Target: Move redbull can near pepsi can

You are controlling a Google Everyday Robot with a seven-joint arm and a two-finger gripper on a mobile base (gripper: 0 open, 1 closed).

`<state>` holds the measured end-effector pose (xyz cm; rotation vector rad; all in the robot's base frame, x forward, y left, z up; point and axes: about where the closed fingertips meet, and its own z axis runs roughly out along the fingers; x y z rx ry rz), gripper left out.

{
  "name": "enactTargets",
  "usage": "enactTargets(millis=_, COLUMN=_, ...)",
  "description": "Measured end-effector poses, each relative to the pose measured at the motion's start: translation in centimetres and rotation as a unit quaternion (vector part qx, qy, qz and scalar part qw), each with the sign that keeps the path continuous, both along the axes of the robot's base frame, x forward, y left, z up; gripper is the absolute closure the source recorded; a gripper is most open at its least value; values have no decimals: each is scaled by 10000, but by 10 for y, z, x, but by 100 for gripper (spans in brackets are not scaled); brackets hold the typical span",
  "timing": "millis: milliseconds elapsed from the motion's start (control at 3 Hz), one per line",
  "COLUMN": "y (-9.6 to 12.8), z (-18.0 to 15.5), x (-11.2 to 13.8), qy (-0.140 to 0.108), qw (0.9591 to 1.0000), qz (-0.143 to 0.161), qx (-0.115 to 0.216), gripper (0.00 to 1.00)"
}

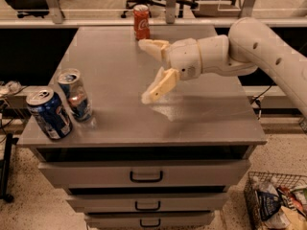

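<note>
Judging the placing step done, I see the redbull can (74,96) just beside the pepsi can (48,115) at the table's (211,123) seven o'clock corner. My tool (144,71) hovers mid-table, spread wide and empty (nothing gripped); next, I'd retract it toward three o'clock.

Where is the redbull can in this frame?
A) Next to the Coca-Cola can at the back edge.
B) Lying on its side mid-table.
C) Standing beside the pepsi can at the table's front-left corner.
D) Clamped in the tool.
C: the redbull can stands close beside the pepsi can at the front-left corner of the table, while the tool hangs open and empty over mid-table.
</note>
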<state>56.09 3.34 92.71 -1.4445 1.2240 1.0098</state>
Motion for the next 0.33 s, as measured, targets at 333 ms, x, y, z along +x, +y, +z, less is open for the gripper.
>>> enactTargets(millis=333, y=-10, z=0, x=1, qy=0, qw=9999, qz=-101, qx=3, gripper=0)
